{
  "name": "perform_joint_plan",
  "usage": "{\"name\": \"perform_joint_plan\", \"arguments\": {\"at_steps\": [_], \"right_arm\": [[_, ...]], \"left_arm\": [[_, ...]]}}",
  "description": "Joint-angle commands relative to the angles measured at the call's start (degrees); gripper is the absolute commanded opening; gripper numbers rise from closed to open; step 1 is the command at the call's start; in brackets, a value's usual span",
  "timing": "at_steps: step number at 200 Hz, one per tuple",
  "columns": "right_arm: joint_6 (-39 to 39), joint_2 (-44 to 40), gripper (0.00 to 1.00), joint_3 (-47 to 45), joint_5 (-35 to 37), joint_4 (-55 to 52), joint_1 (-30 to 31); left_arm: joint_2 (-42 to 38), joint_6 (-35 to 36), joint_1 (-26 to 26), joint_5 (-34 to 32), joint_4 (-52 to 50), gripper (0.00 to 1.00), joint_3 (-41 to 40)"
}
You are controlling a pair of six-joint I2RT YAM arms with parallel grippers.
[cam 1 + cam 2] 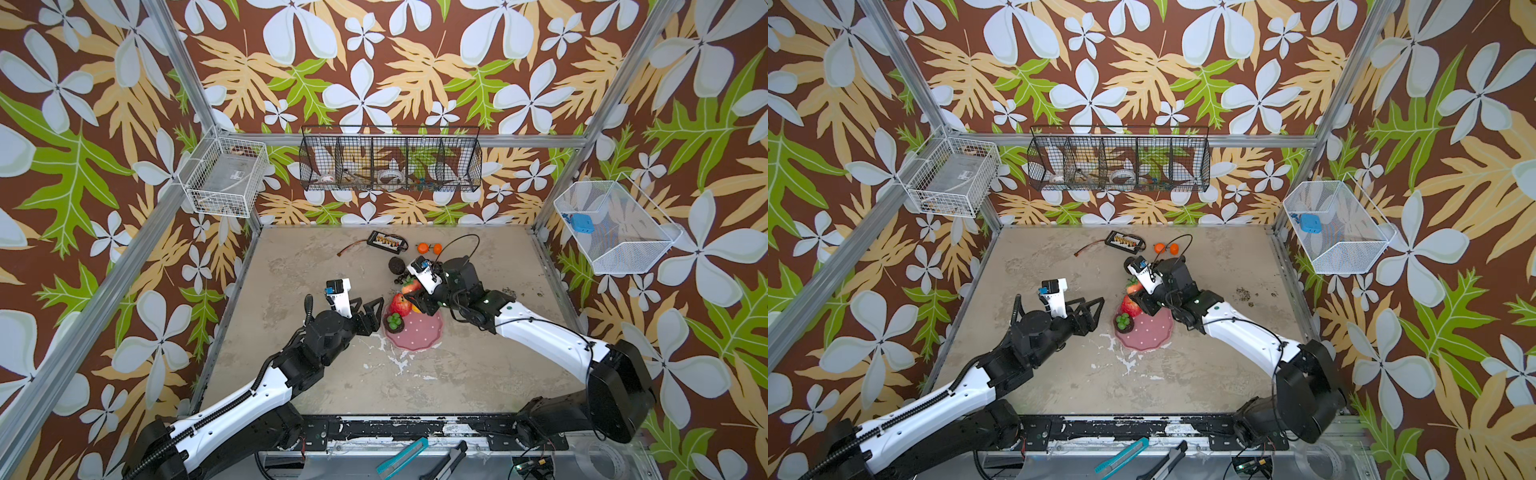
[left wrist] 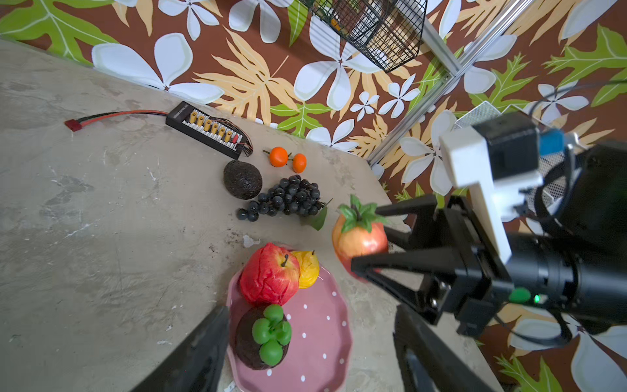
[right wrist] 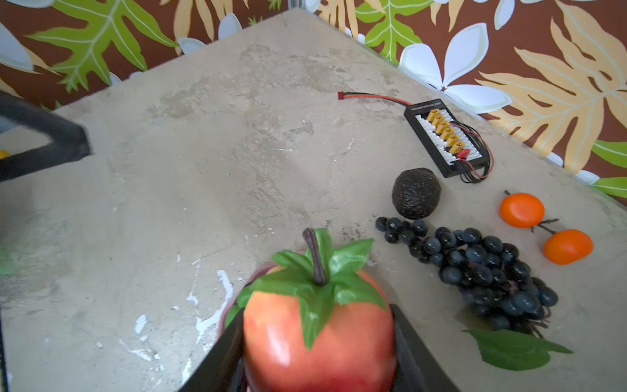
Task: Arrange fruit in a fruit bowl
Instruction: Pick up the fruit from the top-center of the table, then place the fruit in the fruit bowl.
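The pink dotted fruit bowl (image 1: 419,332) (image 2: 315,325) holds a red apple (image 1: 400,304) (image 2: 269,275), a yellow lemon (image 2: 307,268) and a dark brown fruit with green leaves (image 1: 392,322) (image 2: 263,336). My right gripper (image 1: 415,296) (image 3: 319,342) is shut on an orange-red leafy apple (image 2: 359,237) (image 3: 319,325) by the bowl's far rim. Left of the bowl, my left gripper (image 1: 374,309) (image 2: 312,312) stands open and holds nothing. Behind the bowl lie an avocado (image 2: 242,180), a grape bunch (image 2: 288,198) and two oranges (image 2: 279,156) (image 2: 299,163).
A black gadget with a red cable (image 1: 387,241) lies near the back wall. Wire baskets hang on the walls: a white one (image 1: 224,178), a black one (image 1: 390,160) and a mesh one (image 1: 615,226). Tools lie along the front rail (image 1: 401,457).
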Motion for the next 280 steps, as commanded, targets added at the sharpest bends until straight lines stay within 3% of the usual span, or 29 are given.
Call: {"name": "perform_joint_plan", "arguments": {"at_steps": [1, 38, 91, 175, 280], "right_arm": [[2.5, -3.8, 0.52, -3.6, 3.4, 4.2, 2.6], [3.5, -7.0, 0.52, -7.5, 6.8, 6.0, 7.1], [3.3, -6.5, 0.52, -9.4, 10.1, 7.1, 12.5], [3.4, -5.1, 0.52, -9.2, 10.2, 8.2, 15.8], [3.1, -4.4, 0.52, -8.6, 9.7, 8.5, 16.5]], "left_arm": [[0.9, -2.2, 0.4, 9.2, -3.2, 0.73, 1.9], [4.1, -2.3, 0.4, 16.9, -5.6, 0.59, 4.8], [4.8, -2.6, 0.4, 16.9, -7.3, 0.43, 5.3], [4.8, -4.4, 0.4, 13.6, -7.9, 0.24, 4.3], [5.8, -5.0, 0.4, 13.4, -7.7, 0.21, 4.2]]}}
